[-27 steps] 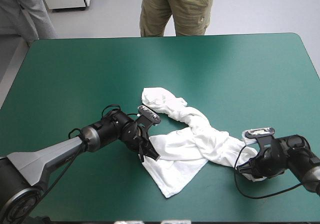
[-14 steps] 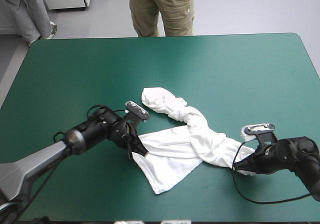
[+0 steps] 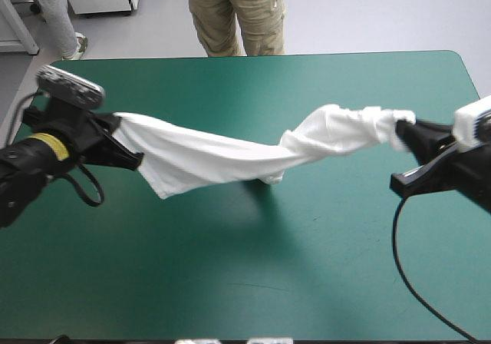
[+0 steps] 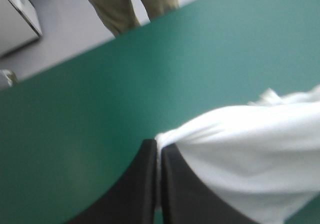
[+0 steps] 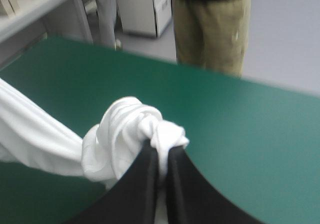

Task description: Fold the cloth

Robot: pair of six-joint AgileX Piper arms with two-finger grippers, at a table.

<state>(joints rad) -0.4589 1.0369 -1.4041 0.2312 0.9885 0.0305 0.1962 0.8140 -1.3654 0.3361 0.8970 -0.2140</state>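
The white T-shirt (image 3: 230,156) hangs stretched in the air between both arms, smooth toward the left and bunched toward the right, sagging in the middle just above the teal-green table (image 3: 307,267). My left gripper (image 3: 126,148) at the table's left side is shut on one end of the T-shirt (image 4: 250,149). My right gripper (image 3: 403,133) near the right edge is shut on the other, bunched end (image 5: 135,134). In each wrist view the black fingers (image 4: 150,184) meet in an arch with cloth pinched at the tip (image 5: 161,154).
The table's far edge (image 3: 253,54) runs behind the stretched shirt. A shadow of the cloth lies on the cover under its middle.
Both arms have risen and swung apart, the left toward the table's left, the right toward its right. The T-shirt came off the table and is pulled taut between them.
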